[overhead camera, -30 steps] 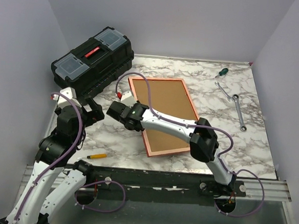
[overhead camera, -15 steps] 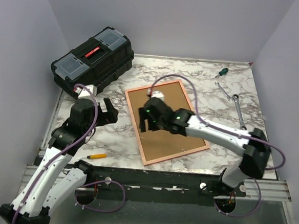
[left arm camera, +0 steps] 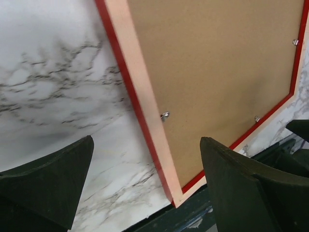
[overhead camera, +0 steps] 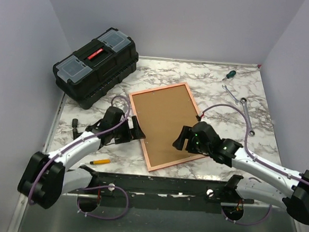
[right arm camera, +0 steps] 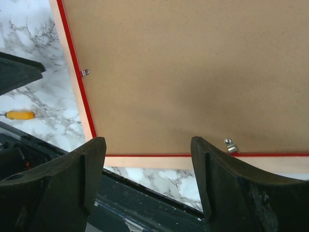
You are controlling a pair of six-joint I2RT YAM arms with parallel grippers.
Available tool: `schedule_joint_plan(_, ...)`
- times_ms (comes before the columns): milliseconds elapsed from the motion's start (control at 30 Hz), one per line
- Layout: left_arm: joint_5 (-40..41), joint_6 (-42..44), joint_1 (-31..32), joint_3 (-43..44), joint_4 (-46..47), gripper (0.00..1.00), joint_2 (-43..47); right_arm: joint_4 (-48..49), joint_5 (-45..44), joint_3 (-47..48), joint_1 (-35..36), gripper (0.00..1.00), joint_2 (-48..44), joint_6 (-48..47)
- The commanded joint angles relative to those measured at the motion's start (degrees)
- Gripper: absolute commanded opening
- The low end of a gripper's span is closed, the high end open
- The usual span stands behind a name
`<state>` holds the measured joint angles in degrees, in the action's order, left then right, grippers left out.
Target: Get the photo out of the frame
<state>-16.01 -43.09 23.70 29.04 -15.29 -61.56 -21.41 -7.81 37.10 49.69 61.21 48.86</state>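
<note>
Over on the far left a black toolbox (overhead camera: 96,62) sits out of the way, and a yellow-handled screwdriver (overhead camera: 101,160) lies near the front edge of the marble surface (overhead camera: 199,76), neither playing any part here. Now the left hand (overhead camera: 134,131): its fingers are spread wide and empty, low over the long left side of the frame (overhead camera: 159,88), looking ready to pin or work that side. The frame lies face down, red edge to the surface, so the brown backing board (overhead camera: 162,114) faces up. That makes sense, because the photo has to come out the back; it is not visible at all, presumably sandwiched under that board. The left wrist view shows a small metal clip (left arm camera: 165,115) on the rail just ahead of the fingers, and that clip looks like what holds the board in. Moving right, the right hand (overhead camera: 180,140) is at the near short side, fingers also apart and gripping nothing, with another clip (right arm camera: 231,145) just off its right finger. With one hand on each side, the likely idea is that the clips get turned before the board can lift. Far right, a screwdriver (overhead camera: 229,74) and two wrenches (overhead camera: 245,107) lie untouched.
</note>
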Motion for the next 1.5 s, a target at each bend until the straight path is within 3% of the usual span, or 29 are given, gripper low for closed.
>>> schedule_joint_plan(0,-5.3,-3.4,4.1,1.9,12.6,0.93,-9.3,-1.5,-3.8,-2.4,-0.1,0.77,-6.1,5.4)
schedule_joint_plan(200,-6.6,-10.0,9.5,2.2,22.8,0.91,-18.9,-8.5,-7.3,1.0,-0.1,0.77,-9.5,4.1)
schedule_joint_plan(333,-5.0,-12.1,12.9,3.9,22.9,0.90,-18.5,-7.6,-6.4,1.5,-0.1,0.78,-9.3,1.5)
schedule_joint_plan(433,-0.8,-12.1,12.9,2.3,19.4,0.92,-11.5,-5.5,-2.0,2.8,-0.1,0.78,-5.3,-3.0)
schedule_joint_plan(533,5.5,-7.3,11.6,2.5,8.3,0.95,-1.7,-0.7,4.5,4.3,0.7,0.78,1.2,-7.8)
schedule_joint_plan(633,13.9,-1.5,8.8,5.0,-5.6,0.98,10.2,4.8,4.9,6.8,4.8,0.78,7.5,-11.7)
schedule_joint_plan(767,28.8,4.7,3.8,12.8,-22.1,0.98,27.4,13.0,4.7,13.8,12.8,0.79,19.6,-20.2)
schedule_joint_plan(867,37.8,7.8,3.0,20.1,-28.7,0.98,35.5,20.4,6.0,20.6,18.5,0.79,30.6,-27.6)
schedule_joint_plan(1067,47.2,10.3,3.0,28.2,-32.3,0.98,46.4,26.0,8.9,36.4,24.9,0.79,49.5,-41.6)
schedule_joint_plan(1267,47.4,12.2,3.0,29.3,-35.0,0.98,48.3,25.5,15.8,45.3,26.6,0.79,59.1,-51.8)
schedule_joint_plan(1467,46.5,13.0,3.0,28.1,-34.6,0.98,48.9,21.5,14.7,52.5,27.6,0.73,67.4,-55.5)
